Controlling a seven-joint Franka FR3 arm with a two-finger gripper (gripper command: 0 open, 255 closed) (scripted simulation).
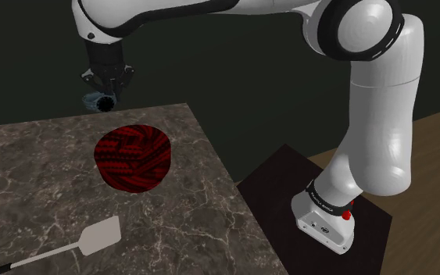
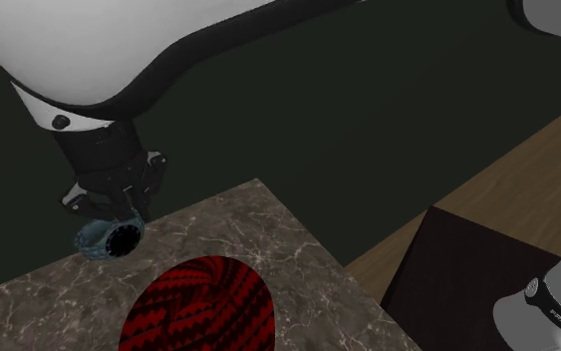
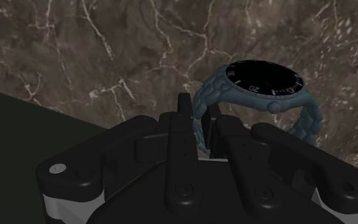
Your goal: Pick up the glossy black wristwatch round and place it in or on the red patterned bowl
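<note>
Arm [image 2: 119, 50] loomed closest, reaching across the marble table [image 1: 194, 211] past the red patterned bowl [image 1: 132, 158]. Gripper [image 1: 107, 89] was clamped on the wristwatch [image 3: 266, 79] band, dangling it above and just beyond the bowl's far rim. Best bet looked like centring over the bowl and lowering before letting go.

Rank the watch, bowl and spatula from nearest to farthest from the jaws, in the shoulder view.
1. watch, clasped in the jaws.
2. bowl, on the table, below them.
3. spatula, at the table's near edge.
</note>
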